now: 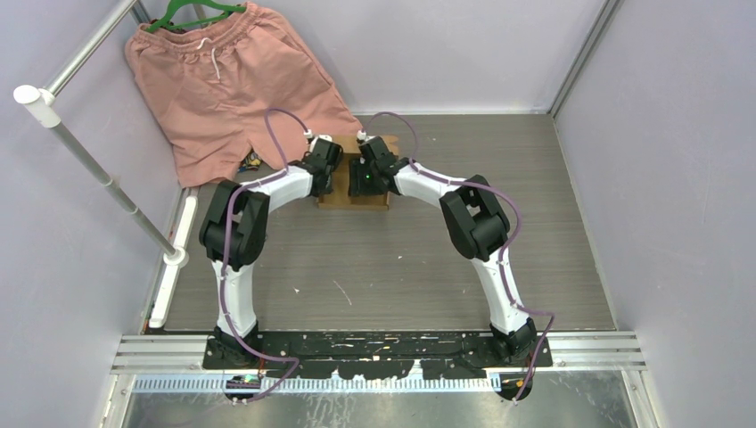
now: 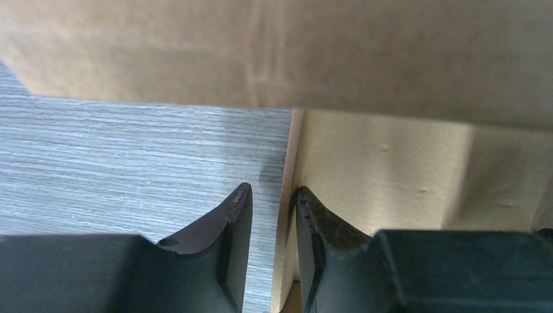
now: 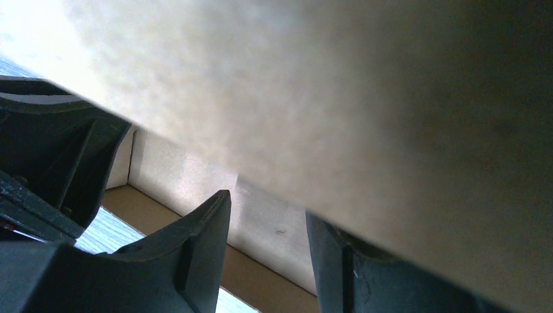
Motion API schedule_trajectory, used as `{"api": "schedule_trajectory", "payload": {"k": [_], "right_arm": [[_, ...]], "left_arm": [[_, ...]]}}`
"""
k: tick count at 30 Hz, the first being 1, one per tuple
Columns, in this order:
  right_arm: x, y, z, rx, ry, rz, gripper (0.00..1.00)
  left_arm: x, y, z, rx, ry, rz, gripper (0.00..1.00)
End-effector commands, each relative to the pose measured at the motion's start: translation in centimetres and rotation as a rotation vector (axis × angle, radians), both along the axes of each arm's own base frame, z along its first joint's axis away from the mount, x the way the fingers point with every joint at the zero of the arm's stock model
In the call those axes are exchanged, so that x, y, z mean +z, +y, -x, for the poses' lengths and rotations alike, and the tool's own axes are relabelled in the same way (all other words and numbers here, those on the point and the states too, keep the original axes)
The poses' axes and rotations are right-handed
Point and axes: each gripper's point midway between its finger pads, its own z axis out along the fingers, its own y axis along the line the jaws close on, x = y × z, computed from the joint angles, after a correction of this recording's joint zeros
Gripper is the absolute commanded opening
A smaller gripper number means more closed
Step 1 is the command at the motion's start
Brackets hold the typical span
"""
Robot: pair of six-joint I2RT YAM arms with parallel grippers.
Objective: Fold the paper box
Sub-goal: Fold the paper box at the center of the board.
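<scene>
The paper box (image 1: pixel 357 201) sits on the tabletop (image 1: pixel 383 267) toward its far side, midway between the two arms and just beside the hem of the pink shorts (image 1: pixel 223 85); both arms reach in over it from either side, most likely so that one can steady a wall while the other brings a flap over; by my reading the box is part-formed, with walls up and a floor inside, and the closing folds not yet done. The left claw (image 2: pixel 274 215) straddles the edge of a pale cardboard wall; its jaws stand apart, one finger (image 2: pixel 319 228) against the card and the other with a sliver of tabletop showing between it and the wall, so it brackets the wall rather than pinching it; a brown panel crosses above the fingers. The right claw (image 3: pixel 267 241) points into the box's inside corner, where wall meets floor; its jaws are spread, yet a broad blurred flap close to the lens covers most of that view and the top of one finger (image 3: pixel 339 267), so I cannot tell whether the flap is gripped or merely resting on the claw. From above, the wrists and claws hide most of the box, leaving only its near edge, the floor between the claws and the far flap visible; which flaps are up, and how the tabs lie, cannot be made out.
</scene>
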Motion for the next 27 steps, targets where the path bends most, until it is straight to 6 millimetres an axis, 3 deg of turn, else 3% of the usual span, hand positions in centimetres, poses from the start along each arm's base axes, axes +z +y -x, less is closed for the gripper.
{"api": "schedule_trajectory", "payload": {"k": [1, 6, 9, 12, 20, 27], "right_arm": [[-8.77, -5.16, 7.36, 0.025, 0.312, 0.251, 0.52], [-8.74, -5.18, 7.36, 0.026, 0.311, 0.253, 0.52], [-8.80, -5.32, 7.37, 0.024, 0.312, 0.256, 0.52], [-8.80, -5.29, 7.46, 0.028, 0.313, 0.258, 0.53], [-8.81, -5.50, 7.40, 0.024, 0.312, 0.265, 0.53], [-8.77, -5.45, 7.39, 0.026, 0.310, 0.265, 0.53]], "left_arm": [[0.81, 4.37, -0.66, 0.122, -0.013, -0.103, 0.31], [0.81, 4.55, -0.70, 0.130, -0.011, -0.113, 0.26], [0.77, 4.73, -0.82, 0.136, -0.010, -0.122, 0.11], [0.85, 4.95, -1.03, 0.147, -0.008, -0.139, 0.05], [0.80, 5.12, -1.16, 0.160, 0.001, -0.159, 0.01], [0.61, 4.75, -1.13, 0.140, 0.016, -0.151, 0.44]]}}
